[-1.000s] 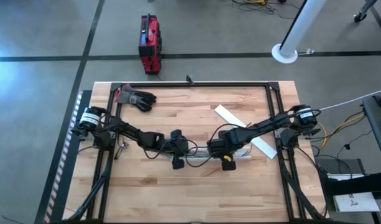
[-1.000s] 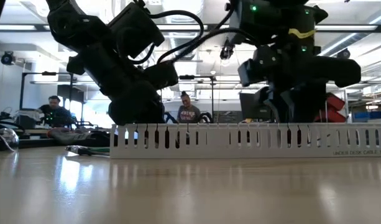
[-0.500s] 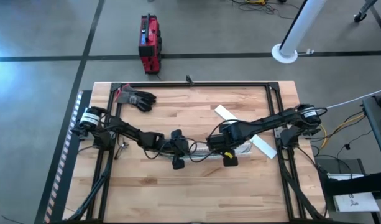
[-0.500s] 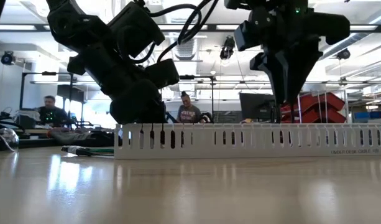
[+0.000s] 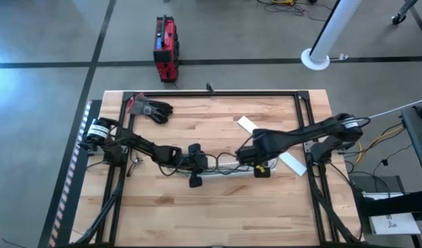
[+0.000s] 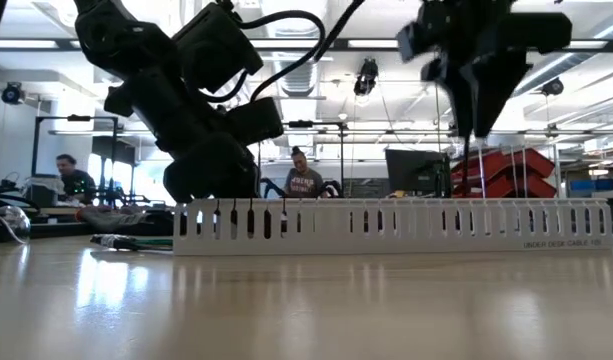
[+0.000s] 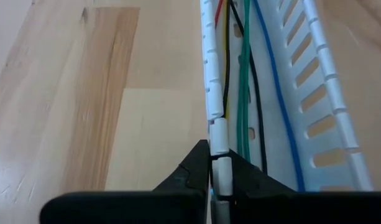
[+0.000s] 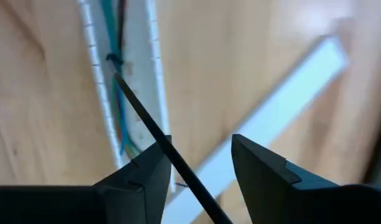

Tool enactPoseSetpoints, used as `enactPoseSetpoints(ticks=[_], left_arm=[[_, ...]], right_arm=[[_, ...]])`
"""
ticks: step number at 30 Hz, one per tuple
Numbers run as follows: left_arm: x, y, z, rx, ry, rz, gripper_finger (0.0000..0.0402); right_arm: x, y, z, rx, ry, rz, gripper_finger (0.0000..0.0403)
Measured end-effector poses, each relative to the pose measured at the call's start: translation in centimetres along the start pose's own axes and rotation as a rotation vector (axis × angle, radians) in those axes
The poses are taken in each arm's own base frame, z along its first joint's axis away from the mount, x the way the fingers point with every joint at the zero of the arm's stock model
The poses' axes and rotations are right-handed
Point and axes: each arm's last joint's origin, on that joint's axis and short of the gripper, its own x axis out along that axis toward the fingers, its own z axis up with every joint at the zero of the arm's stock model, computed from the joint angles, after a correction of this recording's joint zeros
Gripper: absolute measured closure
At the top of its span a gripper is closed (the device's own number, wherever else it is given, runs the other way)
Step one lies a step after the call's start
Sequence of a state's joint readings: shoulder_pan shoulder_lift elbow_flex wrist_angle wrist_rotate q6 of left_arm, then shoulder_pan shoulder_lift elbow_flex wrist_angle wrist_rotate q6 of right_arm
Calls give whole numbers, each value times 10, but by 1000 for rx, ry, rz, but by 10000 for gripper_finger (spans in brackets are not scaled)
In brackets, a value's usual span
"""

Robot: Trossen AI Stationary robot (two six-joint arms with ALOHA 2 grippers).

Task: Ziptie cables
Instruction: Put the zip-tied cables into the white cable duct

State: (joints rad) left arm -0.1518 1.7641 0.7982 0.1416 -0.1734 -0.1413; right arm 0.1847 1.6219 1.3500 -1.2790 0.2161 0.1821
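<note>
High view: both arms meet mid-table over the white slotted channel (image 5: 233, 167), which lies left-right on the wooden table (image 5: 217, 213). Left gripper (image 5: 195, 172) sits at the channel's left end, right gripper (image 5: 260, 167) near its right end. Flat white lid (image 5: 269, 143) lies diagonally just past the right arm, black glove (image 5: 153, 109) at the far left corner, red case (image 5: 164, 47) on the floor beyond.

Low view: channel (image 6: 386, 228) runs across, left gripper (image 6: 211, 185) down behind its left part. Right gripper (image 6: 476, 95) hangs above it w/ a thin black ziptie (image 6: 465, 165) dangling down. People sit at desks in the bkgd.

Left wrist: jaws clamped on the channel's side wall (image 7: 220, 146); cables (image 7: 245, 93) (green, blue, black, yellow, red) lie inside the channel.

Right wrist: jaws apart, ziptie (image 8: 154, 130) slanting btwn them down to the cables (image 8: 119, 93) in the channel.
</note>
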Motion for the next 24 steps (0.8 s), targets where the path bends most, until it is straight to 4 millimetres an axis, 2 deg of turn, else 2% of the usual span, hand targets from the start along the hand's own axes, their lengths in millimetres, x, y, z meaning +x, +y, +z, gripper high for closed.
enactPoseSetpoints(ticks=[7, 12, 15, 18, 24], left_arm=[[-9, -2, 0, 36, 21, -6, 401], [-13, -8, -5, 65, 76, -20, 400], [-14, -11, -6, 73, 87, -53, 401], [-16, -16, -8, 88, 109, -74, 400], [-29, -20, -12, 114, 173, -95, 401]], right_arm=[[-52, -2, -40, 92, -240, -58, 273], [-66, -8, -73, 189, -360, -69, 281], [-59, -10, -86, 233, -389, -53, 276], [-44, -9, -93, 286, -422, -34, 263], [15, 2, -95, 358, -423, -18, 231]])
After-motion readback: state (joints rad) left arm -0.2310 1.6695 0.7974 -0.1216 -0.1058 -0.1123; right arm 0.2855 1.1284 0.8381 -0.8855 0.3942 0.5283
